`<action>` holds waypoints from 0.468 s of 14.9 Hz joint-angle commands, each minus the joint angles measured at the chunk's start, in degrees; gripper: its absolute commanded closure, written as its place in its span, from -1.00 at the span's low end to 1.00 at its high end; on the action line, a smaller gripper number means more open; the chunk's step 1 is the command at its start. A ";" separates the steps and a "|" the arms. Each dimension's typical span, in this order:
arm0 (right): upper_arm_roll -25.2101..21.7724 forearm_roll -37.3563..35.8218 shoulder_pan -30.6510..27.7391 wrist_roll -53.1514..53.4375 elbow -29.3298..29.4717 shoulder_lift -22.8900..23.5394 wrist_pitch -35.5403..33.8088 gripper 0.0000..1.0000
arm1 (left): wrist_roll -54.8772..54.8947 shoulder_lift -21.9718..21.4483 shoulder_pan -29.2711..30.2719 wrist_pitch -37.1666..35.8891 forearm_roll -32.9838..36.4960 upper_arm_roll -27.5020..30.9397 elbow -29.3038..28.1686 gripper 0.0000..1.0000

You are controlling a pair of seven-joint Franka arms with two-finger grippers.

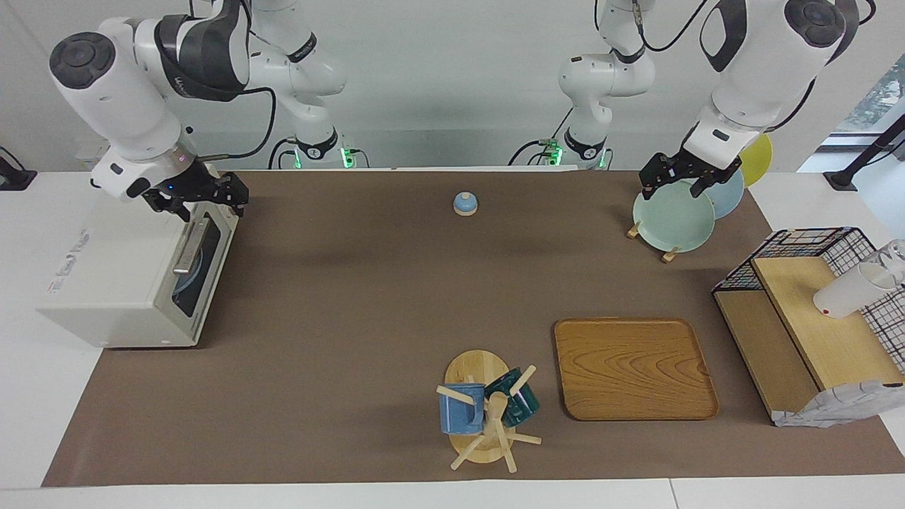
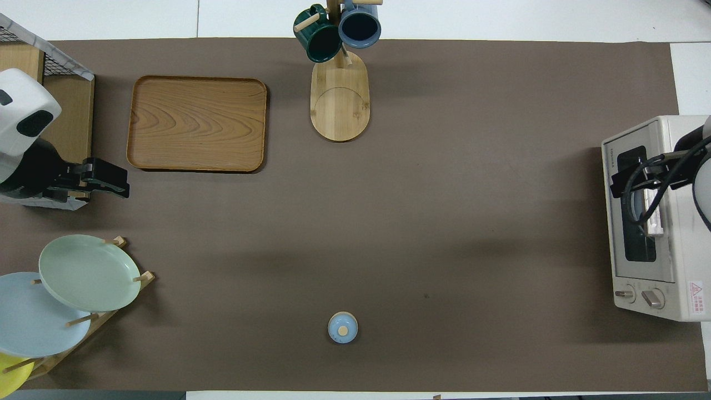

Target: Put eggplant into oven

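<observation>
Brown mat (image 1: pixel 368 297), boxy cream oven (image 1: pixel 127 276)

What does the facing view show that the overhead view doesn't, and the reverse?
Facing only: most of both arms, the oven's top, the white cup on the wire basket. Overhead only: the oven's knobs and warning sticker. Both: oven door shut, right gripper open above it, left gripper open, waiting near the plates, tray, mug rack; no eggplant.
</observation>
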 commanded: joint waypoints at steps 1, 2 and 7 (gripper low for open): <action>-0.25 1.39 2.48 0.08 0.46 -1.19 -1.53 -1.00 | 0.29 -0.19 0.41 -0.74 0.94 -0.16 0.40 -1.00; -1.65 1.39 4.15 1.13 0.72 -1.10 -1.62 -1.00 | 0.29 -0.19 0.41 -0.74 0.94 -0.16 0.40 -1.00; -3.41 1.04 6.72 1.93 3.71 -1.36 -3.64 -1.00 | 0.29 -0.19 0.41 -0.74 0.94 -0.16 0.40 -1.00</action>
